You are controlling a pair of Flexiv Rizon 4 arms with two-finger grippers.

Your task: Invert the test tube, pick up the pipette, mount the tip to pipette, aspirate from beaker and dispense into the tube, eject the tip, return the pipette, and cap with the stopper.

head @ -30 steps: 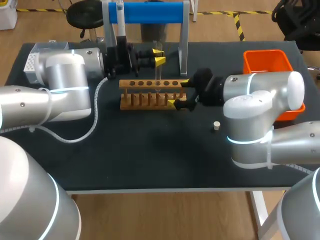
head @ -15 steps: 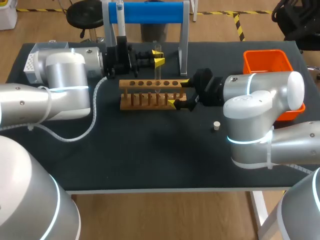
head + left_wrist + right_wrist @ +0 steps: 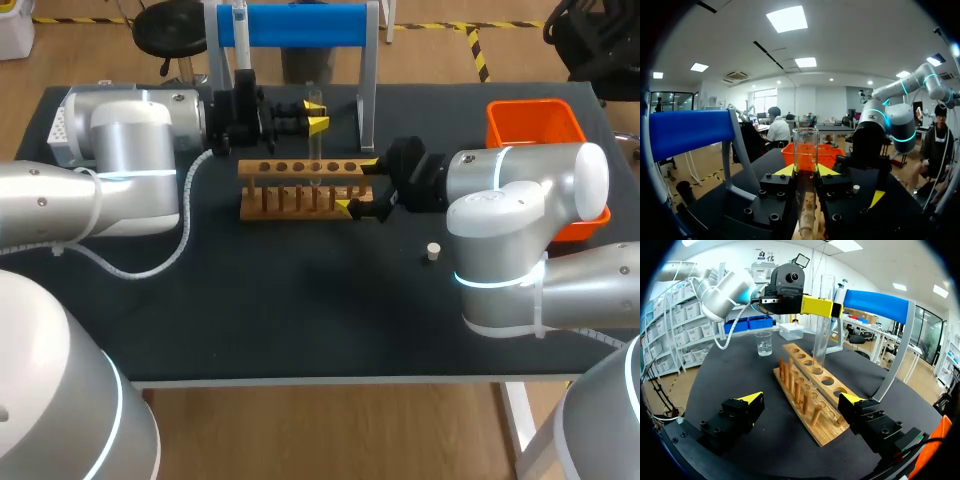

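Observation:
A clear test tube [image 3: 316, 140] [image 3: 805, 155] [image 3: 822, 330] stands upright, mouth up, with my left gripper [image 3: 317, 114] [image 3: 806, 171] [image 3: 816, 305] shut on its upper part. Its lower end sits at a hole of the wooden rack [image 3: 300, 186] [image 3: 809, 390]; I cannot tell if it is inside. My right gripper [image 3: 358, 185] [image 3: 802, 399] is open, its fingers straddling the rack's right end. The small stopper [image 3: 433, 251] [image 3: 855, 188] lies on the table right of the rack. The pipette [image 3: 240, 38] [image 3: 839, 290] hangs on the blue stand [image 3: 300, 24]. A beaker [image 3: 763, 343] stands beyond the rack.
An orange bin [image 3: 533, 124] [image 3: 790, 153] sits at the back right, behind my right arm. A white tip box [image 3: 60, 128] is at the back left, partly hidden by my left arm. The stand's posts [image 3: 368, 90] rise just behind the rack.
My left arm's elbow has shifted slightly. The tube, the rack and both grippers stay where they were.

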